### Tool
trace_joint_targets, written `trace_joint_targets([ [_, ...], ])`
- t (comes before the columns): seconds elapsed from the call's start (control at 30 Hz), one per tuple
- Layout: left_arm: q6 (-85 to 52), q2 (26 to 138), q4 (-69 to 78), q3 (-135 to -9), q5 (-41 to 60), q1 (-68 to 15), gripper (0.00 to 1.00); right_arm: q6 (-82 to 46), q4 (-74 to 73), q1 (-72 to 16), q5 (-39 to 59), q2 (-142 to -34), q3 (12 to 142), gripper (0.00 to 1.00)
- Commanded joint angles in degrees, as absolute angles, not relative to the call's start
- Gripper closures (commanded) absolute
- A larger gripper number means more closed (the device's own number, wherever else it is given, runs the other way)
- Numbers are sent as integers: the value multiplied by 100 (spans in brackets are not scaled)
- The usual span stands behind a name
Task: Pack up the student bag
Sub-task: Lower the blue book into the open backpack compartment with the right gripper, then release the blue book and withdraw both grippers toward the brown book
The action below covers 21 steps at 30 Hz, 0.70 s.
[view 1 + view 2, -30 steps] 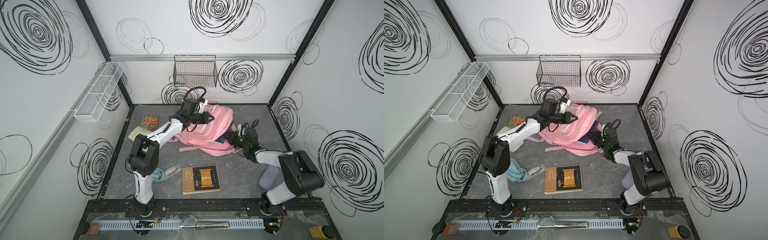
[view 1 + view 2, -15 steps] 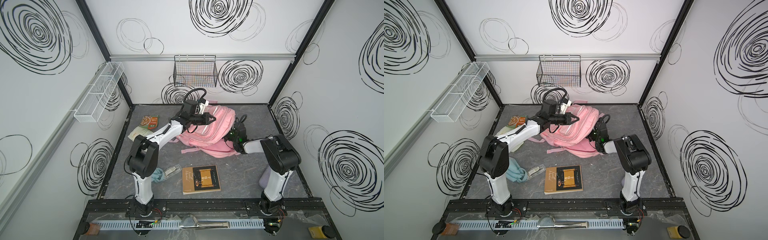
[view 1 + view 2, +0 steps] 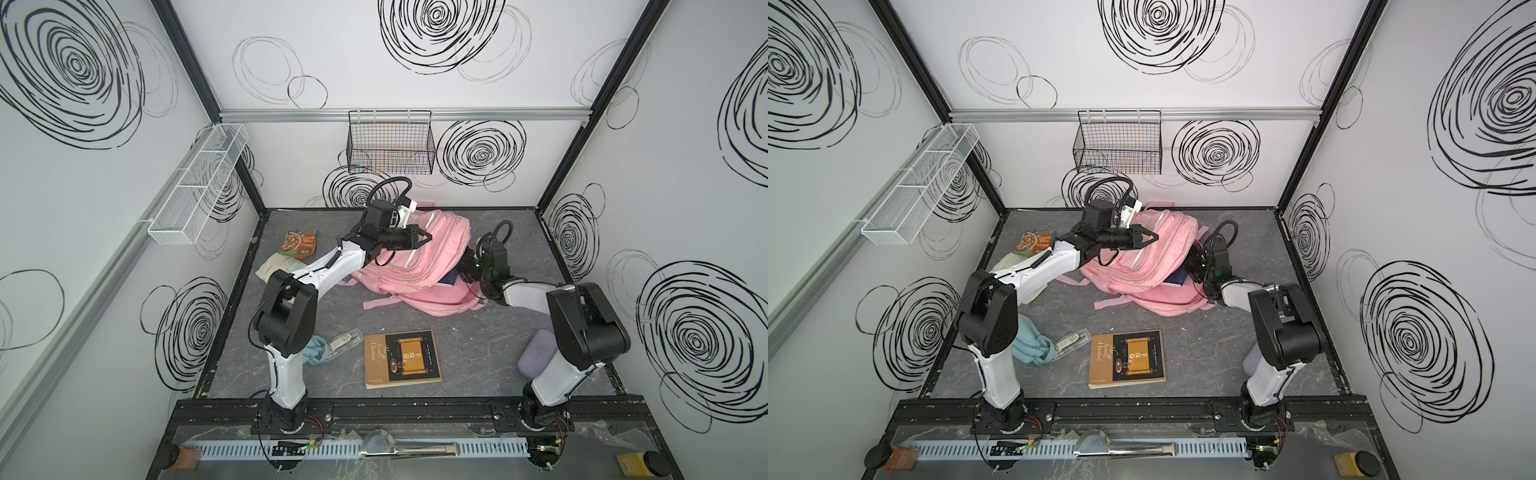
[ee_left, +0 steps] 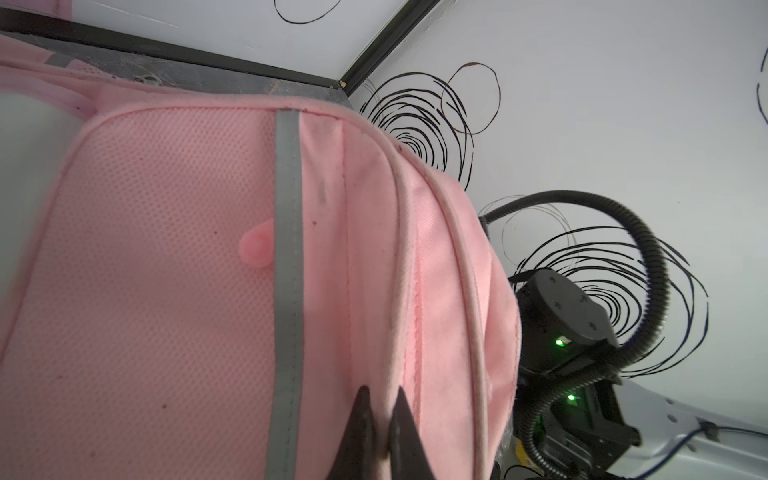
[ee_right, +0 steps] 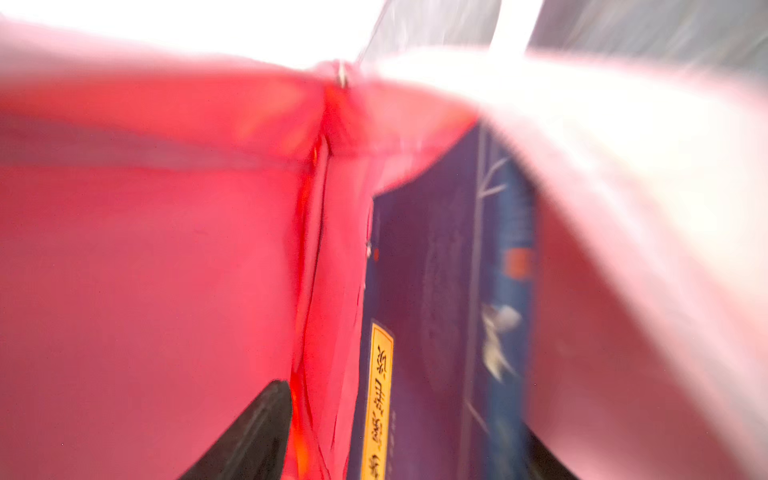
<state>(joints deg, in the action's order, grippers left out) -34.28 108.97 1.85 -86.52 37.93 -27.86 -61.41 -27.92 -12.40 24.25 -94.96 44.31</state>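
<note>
Left wall: a white wire-mesh shelf [image 3: 199, 187], mounted.

Grey marbled tabletop [image 3: 478, 345], left side: a green-and-orange printed snack packet [image 3: 300, 244] lay flat. A pale paper packet [image 3: 275, 268] lay just beside it, partly under my left arm. Nearer the front, a crumpled light blue cloth [image 3: 316, 352] touched a clear plastic case [image 3: 343, 340].

Front centre: a brown softcover book with a gold scroll on its cover [image 3: 402, 358] lay flat, apart from everything else.

Back wall: a black wire basket [image 3: 390, 143], hung.

Rear centre: the student bag [image 3: 419, 266], a large pink fabric backpack, lay on its side with its straps trailing on the table. My left gripper [image 4: 382, 436] was clenched on a piped seam of its upper panel.

Bag mouth, right side: a dark blue book with a yellow label [image 5: 436, 291] lay inside. My right gripper [image 5: 407, 415] was there with its jaws spread apart and the book between them. Pink lining crowded one side and the overhanging flap the other.

Front right: a lavender oval pouch [image 3: 537, 353] lay beside my right arm.
</note>
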Motion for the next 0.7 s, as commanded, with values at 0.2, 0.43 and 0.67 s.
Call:
trace_joint_targets([
  [0.2,-3362,10933,980,-8788,3665,-2894,100,-5343,-2193,-947,2780,-8914,3654,35],
  [0.43,-3359,11004,945,-8848,3803,-3060,100,-5590,-2640,-1170,3335,-9689,3974,45],
  [0.67,-3375,10982,969,-8911,3672,-2982,98,-5309,-2330,-1090,3515,-8855,3577,43],
])
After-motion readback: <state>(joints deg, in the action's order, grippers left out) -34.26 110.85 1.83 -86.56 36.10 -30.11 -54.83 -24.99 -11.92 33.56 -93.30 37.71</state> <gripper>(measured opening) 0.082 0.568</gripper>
